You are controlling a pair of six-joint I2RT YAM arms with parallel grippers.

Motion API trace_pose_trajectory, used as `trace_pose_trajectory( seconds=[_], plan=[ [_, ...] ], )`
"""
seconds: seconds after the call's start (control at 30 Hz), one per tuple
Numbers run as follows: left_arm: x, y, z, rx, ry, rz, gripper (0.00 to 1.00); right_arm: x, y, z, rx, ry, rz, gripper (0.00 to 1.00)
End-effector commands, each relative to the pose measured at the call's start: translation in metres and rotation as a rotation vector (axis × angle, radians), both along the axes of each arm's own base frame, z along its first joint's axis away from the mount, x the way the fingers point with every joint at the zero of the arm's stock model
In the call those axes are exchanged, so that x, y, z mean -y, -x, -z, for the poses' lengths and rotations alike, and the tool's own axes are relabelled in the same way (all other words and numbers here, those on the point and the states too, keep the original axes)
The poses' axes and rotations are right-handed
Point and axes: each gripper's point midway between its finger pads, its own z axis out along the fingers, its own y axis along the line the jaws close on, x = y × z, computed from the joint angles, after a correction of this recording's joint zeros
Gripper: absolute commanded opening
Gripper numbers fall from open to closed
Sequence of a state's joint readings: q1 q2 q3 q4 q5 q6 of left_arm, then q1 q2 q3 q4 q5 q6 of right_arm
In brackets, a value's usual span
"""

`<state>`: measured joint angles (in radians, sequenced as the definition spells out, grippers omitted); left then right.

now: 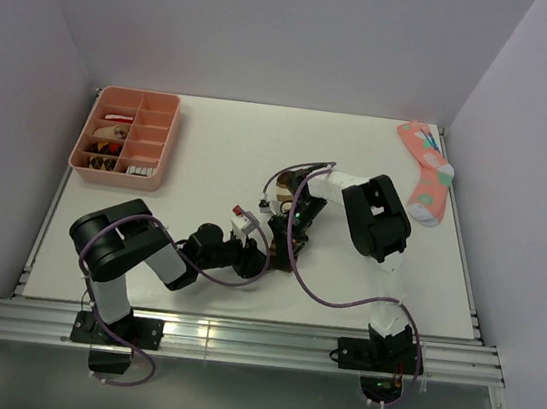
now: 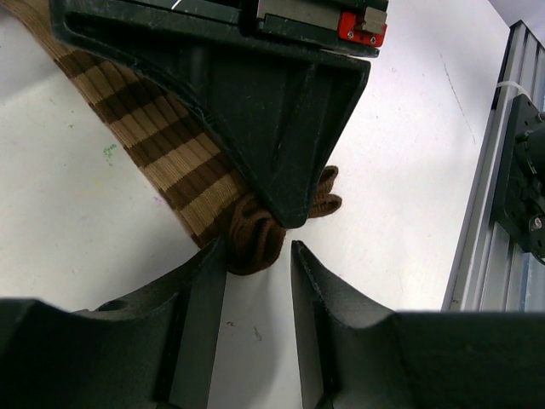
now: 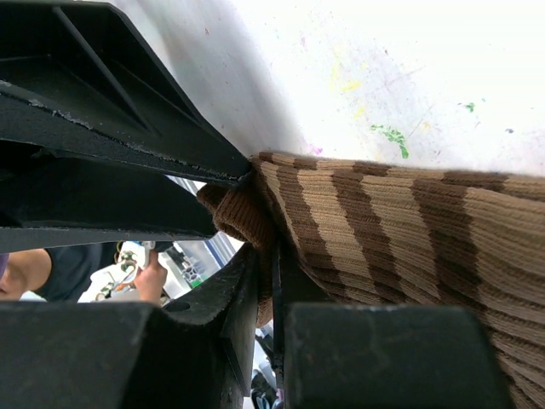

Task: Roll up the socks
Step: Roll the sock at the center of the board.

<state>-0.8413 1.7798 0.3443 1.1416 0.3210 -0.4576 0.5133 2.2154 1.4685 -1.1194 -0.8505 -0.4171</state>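
Note:
The brown-and-tan striped sock point(image 2: 162, 145) lies flat on the white table, running from the upper left to a bunched dark brown end point(image 2: 255, 240). My right gripper point(image 3: 274, 264) is shut on that brown cuff point(image 3: 243, 217), pinching it from above. My left gripper point(image 2: 258, 256) faces it, open, with the bunched end at the mouth of its jaws and against the left fingertip point(image 2: 213, 264). In the top view both grippers meet mid-table, left point(image 1: 260, 248) and right point(image 1: 283, 228), and they hide most of the sock.
A pink sock with coloured dots point(image 1: 424, 174) lies at the far right edge. A salmon compartment tray point(image 1: 115, 179) with small items stands at the far left. The aluminium rail point(image 2: 490, 213) of the near table edge is close by on the right of the left wrist view.

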Motion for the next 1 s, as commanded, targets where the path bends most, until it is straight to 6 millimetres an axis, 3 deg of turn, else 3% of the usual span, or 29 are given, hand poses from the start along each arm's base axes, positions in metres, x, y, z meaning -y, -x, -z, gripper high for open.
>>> trace_pose_trajectory(
  seconds=[0.0,0.43,0.7,0.97],
  plan=[
    [0.008,-0.001,-0.013,0.033,0.049,0.014,0.41,0.0,-0.008,0.001,0.016,-0.001,-0.003,0.13],
    [0.009,-0.023,-0.015,0.084,0.009,-0.069,0.38,0.002,-0.004,-0.002,0.005,-0.012,-0.018,0.13],
    [0.015,-0.024,-0.017,0.104,-0.004,-0.059,0.37,0.003,-0.003,-0.001,0.0,-0.012,-0.025,0.13],
    [0.019,-0.019,-0.009,0.098,-0.022,-0.038,0.26,0.002,-0.002,-0.002,-0.001,-0.015,-0.025,0.13]
  ],
)
